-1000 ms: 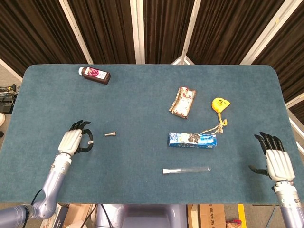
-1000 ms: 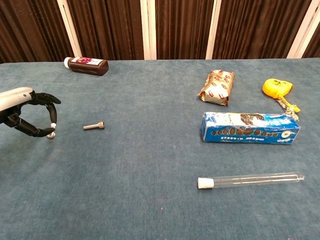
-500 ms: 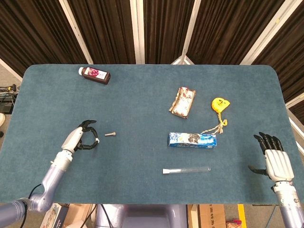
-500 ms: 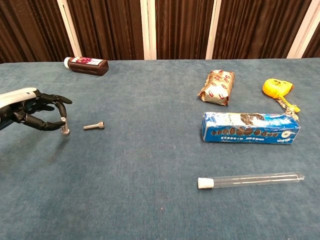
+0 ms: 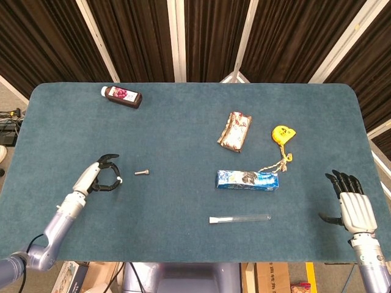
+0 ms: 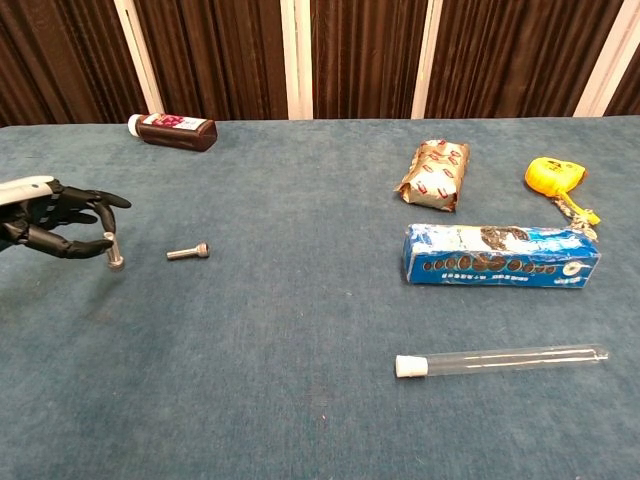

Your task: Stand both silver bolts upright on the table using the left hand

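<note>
My left hand (image 5: pixel 93 177) (image 6: pixel 52 221) hovers over the table's left side and pinches one silver bolt (image 6: pixel 114 254) (image 5: pixel 119 180) between thumb and a finger, the bolt roughly upright with its lower end near the cloth. The second silver bolt (image 5: pixel 142 173) (image 6: pixel 188 252) lies on its side a little to the right of that hand. My right hand (image 5: pixel 353 204) hangs open at the far right edge, fingers spread, holding nothing; it appears only in the head view.
A dark bottle (image 5: pixel 121 96) lies at the back left. A foil packet (image 5: pixel 235 130), a yellow tape measure (image 5: pixel 283 133), a blue box (image 5: pixel 247 179) and a clear tube (image 5: pixel 239 218) occupy the right half of the blue table (image 5: pixel 183 134).
My left hand first swung right toward the lying bolt with the pinched bolt, then drew back left a little. The lying bolt and the right hand stayed put.
</note>
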Robot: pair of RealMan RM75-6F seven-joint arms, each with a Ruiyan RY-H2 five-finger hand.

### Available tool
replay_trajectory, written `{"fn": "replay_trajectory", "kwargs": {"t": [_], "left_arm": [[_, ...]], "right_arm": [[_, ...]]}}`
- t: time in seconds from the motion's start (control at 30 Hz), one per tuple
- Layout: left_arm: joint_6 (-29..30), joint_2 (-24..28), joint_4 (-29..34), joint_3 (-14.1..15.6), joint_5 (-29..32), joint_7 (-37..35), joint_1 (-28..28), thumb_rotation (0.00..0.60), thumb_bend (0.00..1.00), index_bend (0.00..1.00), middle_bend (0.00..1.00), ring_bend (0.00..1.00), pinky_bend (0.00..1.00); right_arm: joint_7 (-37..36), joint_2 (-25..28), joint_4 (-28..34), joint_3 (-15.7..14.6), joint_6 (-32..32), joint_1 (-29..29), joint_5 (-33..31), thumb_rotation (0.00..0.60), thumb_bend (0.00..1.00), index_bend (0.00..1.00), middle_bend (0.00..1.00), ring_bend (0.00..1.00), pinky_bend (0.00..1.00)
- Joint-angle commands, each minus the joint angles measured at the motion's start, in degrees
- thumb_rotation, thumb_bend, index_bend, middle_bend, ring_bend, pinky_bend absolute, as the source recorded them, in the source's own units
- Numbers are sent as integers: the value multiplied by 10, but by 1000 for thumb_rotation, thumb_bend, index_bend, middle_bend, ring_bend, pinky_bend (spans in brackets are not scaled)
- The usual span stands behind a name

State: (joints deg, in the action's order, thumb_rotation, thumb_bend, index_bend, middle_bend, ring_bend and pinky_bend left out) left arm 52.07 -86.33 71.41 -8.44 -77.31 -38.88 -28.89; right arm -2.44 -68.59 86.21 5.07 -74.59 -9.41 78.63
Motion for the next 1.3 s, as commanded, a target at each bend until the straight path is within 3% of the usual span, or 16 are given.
{"fn": "replay_trajectory", "kwargs": {"t": [0.03,0.47,0.9,1.3], "left_arm": [[10,9,1,6,-5,-10,9,600,512,578,108,0,0],[0,13,-34,28,-24,-58,13,600,513,574,105,0,0],[3,12,-71,56,-67,-131,9,600,507,529,96,0,0],[12,32,-84,84,-100,-154,6,600,467,469,74,0,0]], "right_arm": [[0,0,0,0,0,0,0,600,113,147,91,54,0],[3,-1,2,-1,1,0,-1,600,113,147,91,54,0],[0,1,3,-1,0,0,-1,600,113,147,91,54,0],[-6,3,5,-1,3,0,0,600,113,147,91,54,0]]}}
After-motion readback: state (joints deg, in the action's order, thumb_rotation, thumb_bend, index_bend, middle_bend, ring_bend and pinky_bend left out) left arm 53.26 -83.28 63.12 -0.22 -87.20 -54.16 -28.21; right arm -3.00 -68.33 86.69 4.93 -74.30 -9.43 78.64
